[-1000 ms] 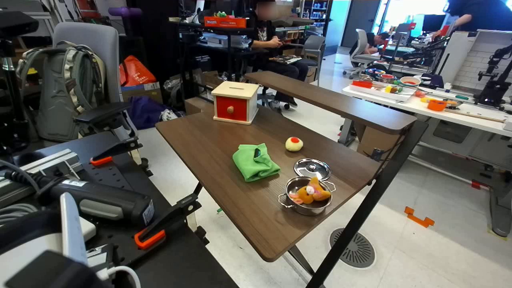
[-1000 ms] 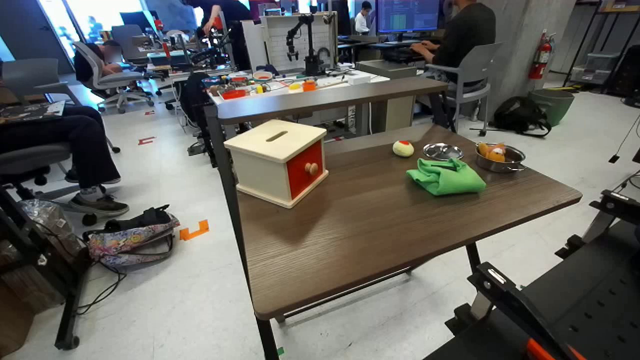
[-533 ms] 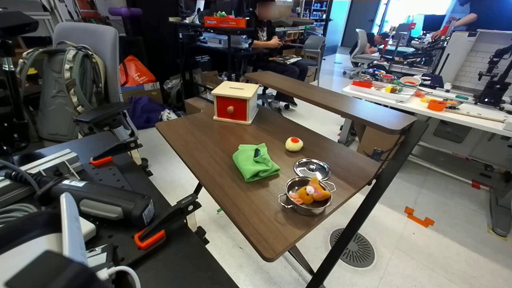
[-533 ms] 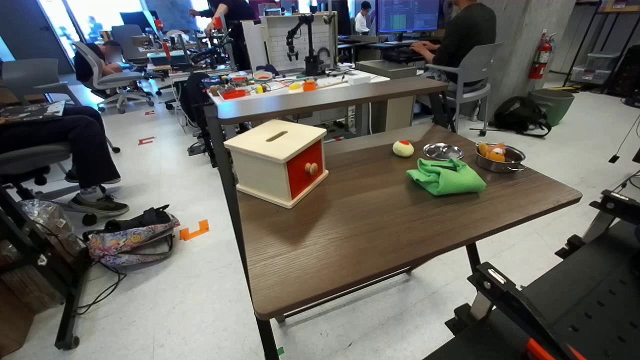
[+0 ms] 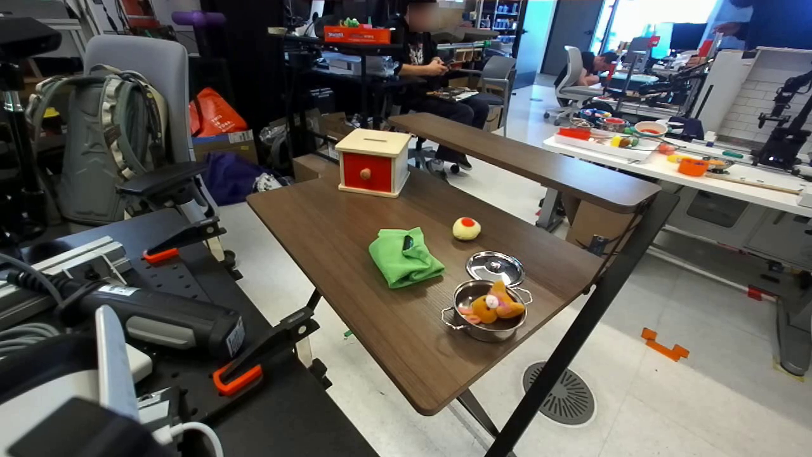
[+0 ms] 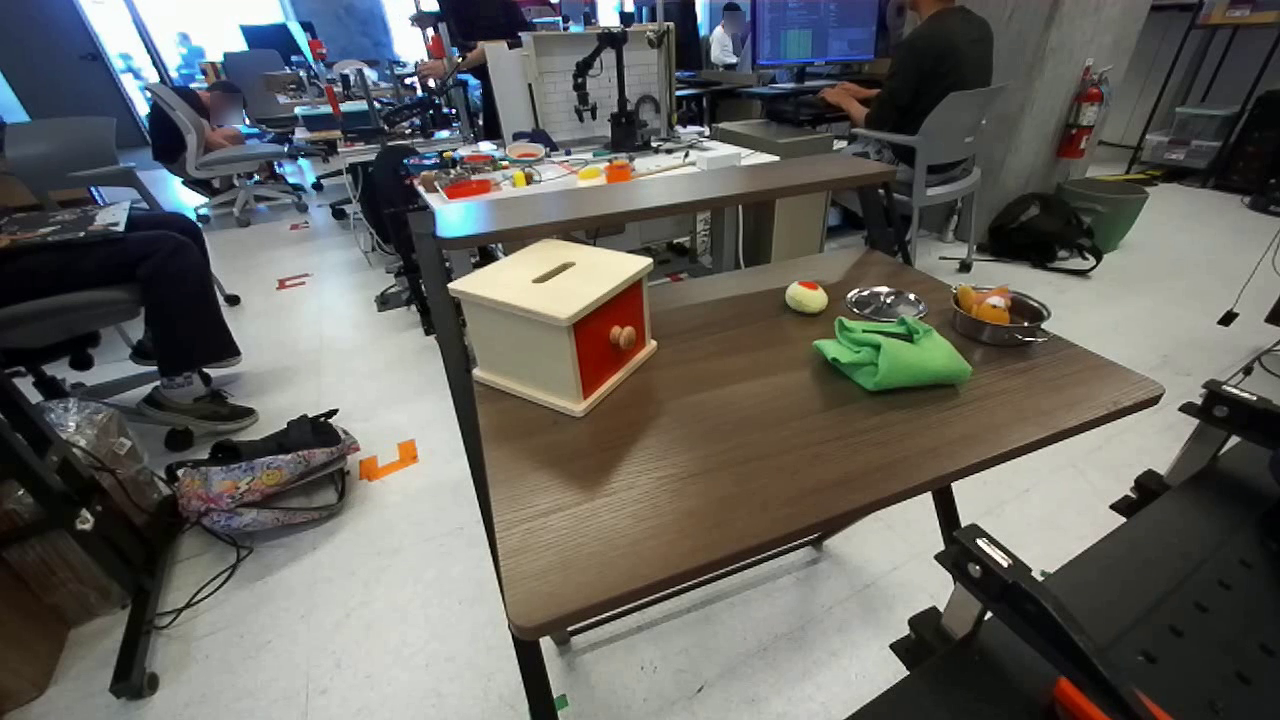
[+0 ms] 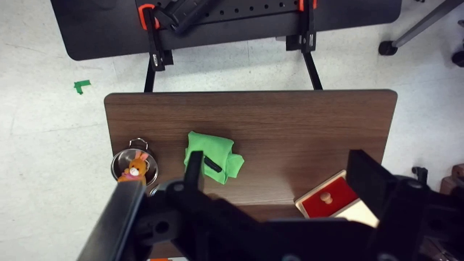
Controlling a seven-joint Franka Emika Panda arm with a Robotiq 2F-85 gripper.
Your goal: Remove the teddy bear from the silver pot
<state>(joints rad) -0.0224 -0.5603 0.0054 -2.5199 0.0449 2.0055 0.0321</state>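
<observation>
Gripper [image 7: 276, 161] appears in the wrist view with its two fingers spread wide apart; the brown table [image 6: 720, 450] shows through the gap between them.

The silver pot [image 5: 488, 332] stands upright and uncovered near one end of the table and contains the teddy bear [image 5: 491, 306]. The bear rests inside it with its white muzzle facing upward. The pot's lid [image 5: 493, 265] lies flat on the table just beside the pot. The wooden box [image 6: 525, 350] stands near the opposite end of the table; its red drawer front [image 6: 603, 355] sits flush in the frame, and its interior is hidden.

Between box and pot lies the folded green cloth [image 5: 406, 266], with a small black object [image 7: 212, 164] on or in its folds. A pale yellow ball [image 5: 466, 231] with a red spot rests near the lid.

Relative to the gripper, the bear lies toward the left edge of the wrist view, outside the span of the fingers and well apart from them. A grey part [image 7: 116, 221] in the foreground covers the bear's lower end there.

Compared with the earlier frames, pot, bear, lid, cloth, ball and box hold the same positions in both exterior views. In the background, a standing person [image 6: 485, 25] in dark clothing has shifted.
</observation>
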